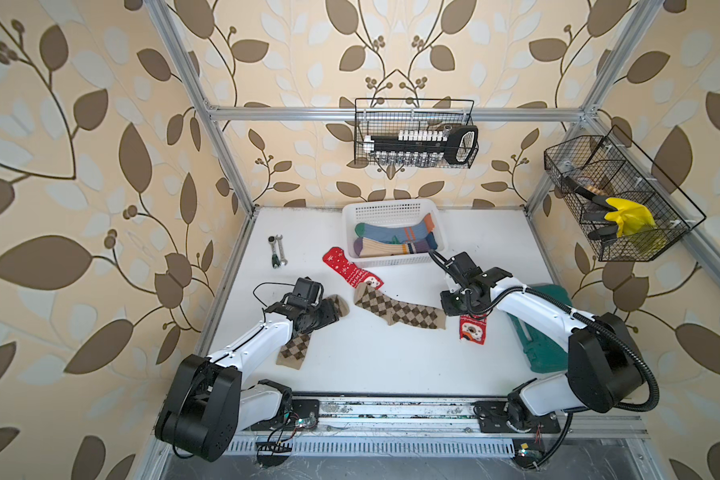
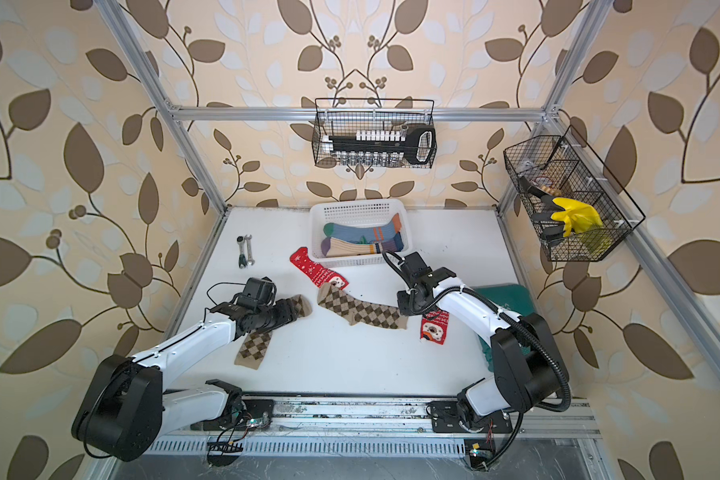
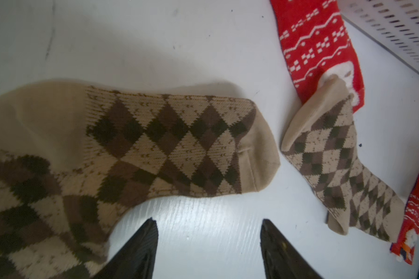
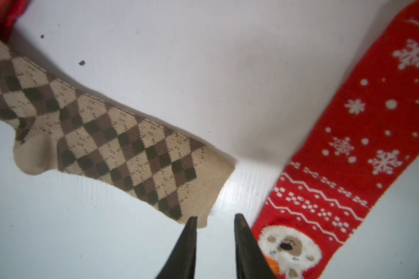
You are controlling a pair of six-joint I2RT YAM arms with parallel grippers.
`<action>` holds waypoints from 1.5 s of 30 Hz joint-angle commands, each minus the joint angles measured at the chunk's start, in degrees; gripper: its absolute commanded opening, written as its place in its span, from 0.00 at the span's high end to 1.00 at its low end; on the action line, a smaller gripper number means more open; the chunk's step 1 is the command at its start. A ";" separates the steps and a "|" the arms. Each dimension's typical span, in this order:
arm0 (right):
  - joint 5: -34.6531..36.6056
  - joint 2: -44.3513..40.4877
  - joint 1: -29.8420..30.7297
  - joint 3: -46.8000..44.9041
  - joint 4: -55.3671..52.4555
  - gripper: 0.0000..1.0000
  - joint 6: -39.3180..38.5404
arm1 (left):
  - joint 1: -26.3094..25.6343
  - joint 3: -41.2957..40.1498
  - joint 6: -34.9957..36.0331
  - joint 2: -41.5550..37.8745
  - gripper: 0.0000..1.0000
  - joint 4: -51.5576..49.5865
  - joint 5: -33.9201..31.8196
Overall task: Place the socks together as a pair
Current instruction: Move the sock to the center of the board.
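Two empty grippers are hovering, jaws parted (left gripper [image 3: 208,221] wider than right gripper [image 4: 215,217]), the argyle sock [image 4: 121,147] nearer the basket [image 1: 391,206] likely needing a deeper cuff bite.

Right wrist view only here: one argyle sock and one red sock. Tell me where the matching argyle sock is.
Observer: The second argyle sock lies on the table by the left arm, partly hidden by it, apart from yours.
Operator: Report the left gripper.
Observer: The left gripper is open over bare table beside that sock, holding nothing.
Operator: Now the other red sock.
Observer: The other red sock lies beside the white basket, its end under the far end of your argyle sock.
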 commanded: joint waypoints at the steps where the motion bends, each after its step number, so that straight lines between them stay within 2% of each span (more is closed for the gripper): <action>1: 0.88 -0.51 2.18 2.33 -0.11 0.67 -0.53 | 0.06 3.74 3.16 0.93 0.30 0.14 2.45; 7: 1.24 -0.43 9.34 3.78 4.00 0.61 2.73 | -3.99 11.12 3.57 10.29 0.29 0.24 2.58; 12: -0.62 8.41 15.85 10.19 7.88 0.59 4.82 | -3.70 12.00 0.14 17.30 0.30 6.74 6.08; 18: -4.04 21.09 18.43 17.13 12.65 0.57 6.93 | -3.70 10.22 -0.06 11.79 0.30 5.51 2.46; 24: -6.86 27.23 19.04 19.26 14.52 0.57 8.46 | -2.76 8.26 0.83 7.35 0.31 2.94 0.43; 33: -11.44 23.78 21.04 12.07 13.55 0.60 9.71 | 0.71 5.46 1.97 1.83 0.31 0.44 -0.55; 45: -6.03 14.52 24.96 7.90 8.94 0.62 8.66 | 1.30 3.87 1.71 0.34 0.31 -1.19 -0.95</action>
